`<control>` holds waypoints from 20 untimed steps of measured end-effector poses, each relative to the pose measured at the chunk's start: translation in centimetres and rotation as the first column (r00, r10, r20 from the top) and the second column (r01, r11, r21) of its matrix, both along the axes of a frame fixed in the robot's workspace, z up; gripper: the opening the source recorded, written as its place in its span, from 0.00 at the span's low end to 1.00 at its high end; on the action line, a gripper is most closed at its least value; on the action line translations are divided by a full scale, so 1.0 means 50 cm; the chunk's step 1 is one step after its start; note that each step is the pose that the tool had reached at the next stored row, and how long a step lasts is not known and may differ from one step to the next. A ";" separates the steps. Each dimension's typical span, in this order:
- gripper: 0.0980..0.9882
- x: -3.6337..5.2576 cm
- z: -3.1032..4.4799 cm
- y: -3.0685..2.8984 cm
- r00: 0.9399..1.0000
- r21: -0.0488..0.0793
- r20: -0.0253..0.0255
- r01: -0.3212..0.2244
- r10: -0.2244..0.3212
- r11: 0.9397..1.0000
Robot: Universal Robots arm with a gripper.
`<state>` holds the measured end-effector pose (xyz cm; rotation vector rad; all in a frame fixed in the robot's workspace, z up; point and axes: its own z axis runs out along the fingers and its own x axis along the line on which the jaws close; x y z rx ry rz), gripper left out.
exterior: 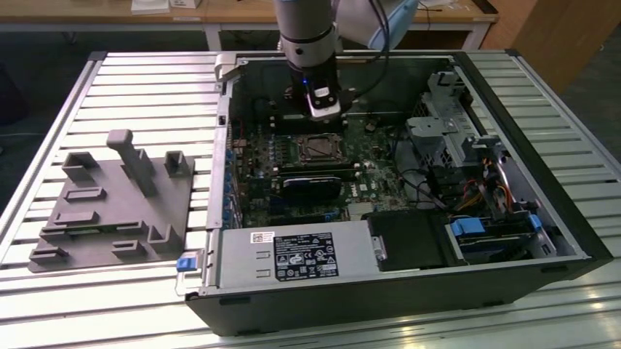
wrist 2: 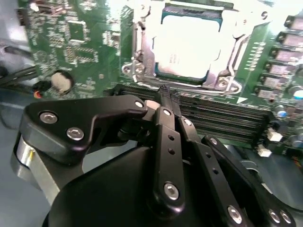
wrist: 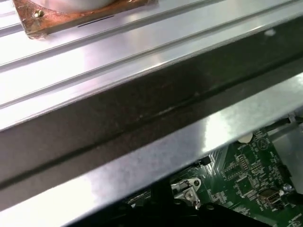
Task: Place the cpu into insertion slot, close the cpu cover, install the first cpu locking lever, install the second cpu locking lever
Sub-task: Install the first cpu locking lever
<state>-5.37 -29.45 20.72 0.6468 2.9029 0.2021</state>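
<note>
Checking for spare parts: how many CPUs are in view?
1: the cpu, framed by the cpu cover on the green board; others may be hidden.

Light falls from overhead. In the second wrist view the cpu (wrist 2: 189, 45), just beyond the tips of the gripper (wrist 2: 166, 94), is blown out almost to white. The green board (wrist 2: 75, 42) beside it is mostly clear, and the gripper's black body is sharp. In the first wrist view the ribbed metal table (wrist: 118, 52) shines in pale streaks. In the exterior view the computer case (exterior: 388, 298) is shadowed inside, beneath the gripper.
</note>
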 end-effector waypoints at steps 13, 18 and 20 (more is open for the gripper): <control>0.01 0.008 0.000 -0.006 0.998 -0.086 -0.069 -0.001 -0.005 0.996; 0.01 0.008 0.000 -0.021 0.998 -0.093 -0.068 0.000 -0.006 0.996; 0.01 0.008 0.000 -0.029 0.998 -0.095 -0.068 0.000 -0.006 0.995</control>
